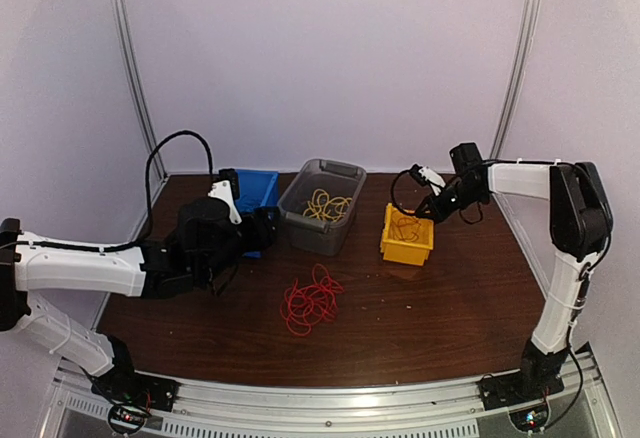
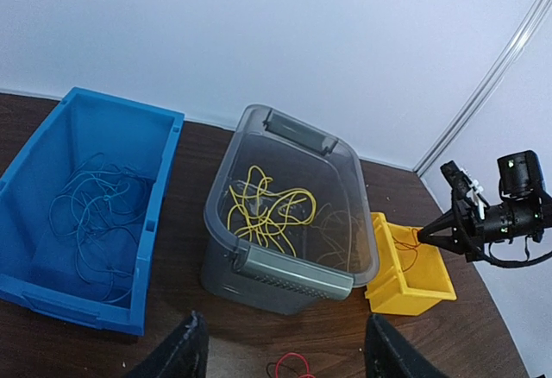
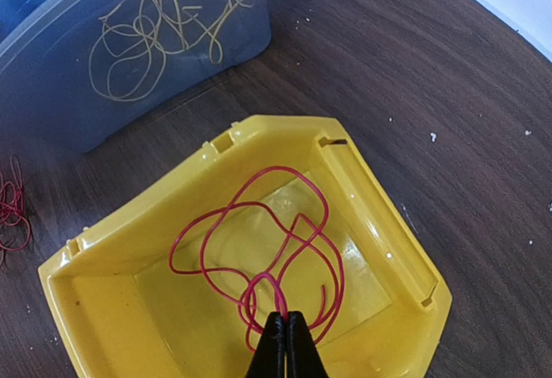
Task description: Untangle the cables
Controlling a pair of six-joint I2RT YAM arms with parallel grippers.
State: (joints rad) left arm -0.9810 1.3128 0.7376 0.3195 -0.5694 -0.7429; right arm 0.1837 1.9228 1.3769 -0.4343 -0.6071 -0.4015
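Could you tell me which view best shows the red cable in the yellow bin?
Right wrist: it looks straight into the yellow bin, the red cable plainly looped, the right claw shut on it. Left wrist shows only a strand; top external, a faint trace.

Dark table point(image 1: 430, 298): bins point(image 1: 300, 223) (plus red cables point(image 1: 310, 303))

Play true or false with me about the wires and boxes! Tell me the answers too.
1. The right hand pinches a red wire that sits in the yellow box. True.
2. The grey box holds green wires. False: yellow wires lie in it.
3. A red tangle lies on the table. True.
4. The left hand grips a wire. False: it is open and holds nothing.
5. The blue box is empty. False: thin blue wires lie inside.
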